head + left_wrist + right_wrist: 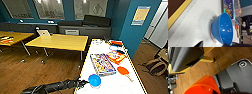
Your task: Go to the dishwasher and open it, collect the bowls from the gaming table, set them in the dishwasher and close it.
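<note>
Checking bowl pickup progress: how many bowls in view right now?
2. A blue bowl sits on the gaming table by the left gripper; an orange bowl shows close to the right wrist camera. Others may be hidden.

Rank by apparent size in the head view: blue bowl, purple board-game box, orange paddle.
1. Purple board-game box, clearly largest.
2. Orange paddle and blue bowl look similar; the bowl sits nearer the camera, so I won't rank them.

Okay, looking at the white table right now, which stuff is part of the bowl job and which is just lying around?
Job:
blue bowl
orange bowl
gaming table
left claw

Lying about:
board-game boxes
orange paddle
yellow desks
</note>
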Tool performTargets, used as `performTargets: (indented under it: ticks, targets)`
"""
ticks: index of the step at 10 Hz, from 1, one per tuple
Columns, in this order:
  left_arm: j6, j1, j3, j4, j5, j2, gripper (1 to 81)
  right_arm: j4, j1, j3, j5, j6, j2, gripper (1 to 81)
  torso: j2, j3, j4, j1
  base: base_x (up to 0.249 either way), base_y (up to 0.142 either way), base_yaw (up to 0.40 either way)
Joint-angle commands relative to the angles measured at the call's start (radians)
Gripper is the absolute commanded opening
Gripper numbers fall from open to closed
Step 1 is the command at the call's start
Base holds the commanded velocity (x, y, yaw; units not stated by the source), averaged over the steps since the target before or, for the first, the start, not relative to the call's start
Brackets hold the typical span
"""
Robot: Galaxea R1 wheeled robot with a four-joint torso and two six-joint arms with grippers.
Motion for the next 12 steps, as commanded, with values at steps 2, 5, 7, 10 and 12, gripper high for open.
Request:
performTargets:
  ticks: [2, 5, 7, 10, 12]
  targets:
    - [0.002, -0.149, 0.016, 0.007, -0.021, -0.024, 81.1, -0.036, 0.046, 0.016, -0.024, -0.002, -0.037, 1.0, 0.0, 0.0, 0.0, 0.0, 0.0, 0.0, 0.0]
    - [-0.002, -0.172, -0.001, 0.016, -0.032, 0.0, 81.1, -0.039, 0.045, 0.016, -0.024, -0.002, -0.035, 1.0, 0.0, 0.0, 0.0, 0.0, 0.0, 0.0, 0.0]
    - [-0.068, -0.193, -0.027, 0.021, 0.099, 0.04, 81.1, -0.04, 0.046, 0.016, -0.024, -0.002, -0.034, 1.0, 0.0, 0.0, 0.0, 0.0, 0.0, 0.0, 0.0]
    - [-0.165, -0.219, -0.141, 0.041, 0.229, 0.138, 81.1, -0.04, 0.046, 0.013, -0.024, -0.002, -0.034, 1.0, 0.0, 0.0, 0.0, 0.0, 0.0, 0.0, 0.0]
    - [-0.167, -0.225, -0.135, 0.044, 0.223, 0.15, 81.1, -0.04, 0.045, 0.005, -0.024, -0.002, -0.031, 1.0, 0.0, 0.0, 0.0, 0.0, 0.0, 0.0, 0.0]
